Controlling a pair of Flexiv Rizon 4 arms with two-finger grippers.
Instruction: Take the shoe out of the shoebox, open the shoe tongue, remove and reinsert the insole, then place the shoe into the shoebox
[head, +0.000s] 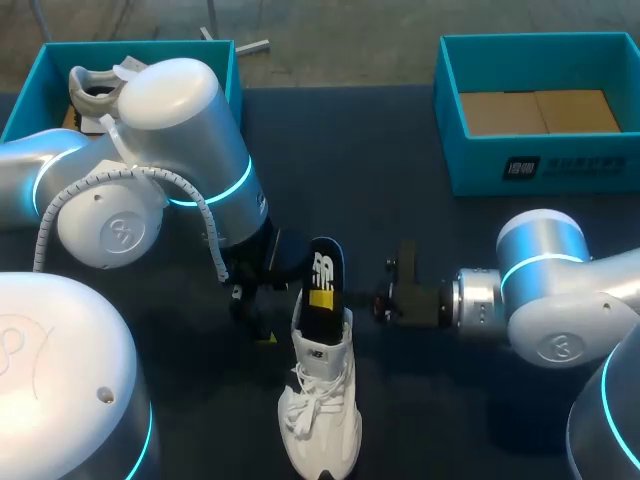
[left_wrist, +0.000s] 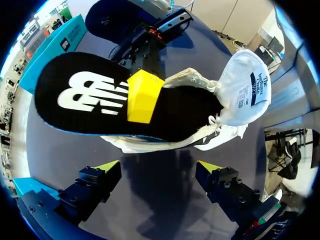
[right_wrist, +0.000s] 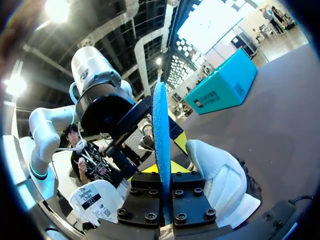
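A white shoe (head: 320, 400) lies on the dark table near its front, toe toward me. A black insole (head: 324, 265) with a white logo stands half out of the shoe's opening. My right gripper (head: 322, 300) is shut on the insole, one yellow tip pressed on its black face. In the right wrist view the insole's blue edge (right_wrist: 160, 125) runs up between the closed fingers (right_wrist: 150, 200), with the shoe (right_wrist: 220, 180) beside them. My left gripper (head: 258, 325) stands open just left of the shoe. In the left wrist view, the insole (left_wrist: 90, 95) and the pulled-back tongue (left_wrist: 245, 85) lie ahead of that gripper (left_wrist: 159, 167).
A teal shoebox (head: 220, 55) at the back left holds another shoe (head: 95, 90). A second teal box (head: 450, 110) at the back right has brown cardboard inside. My left arm's large elbow (head: 170, 130) hangs over the left side of the table.
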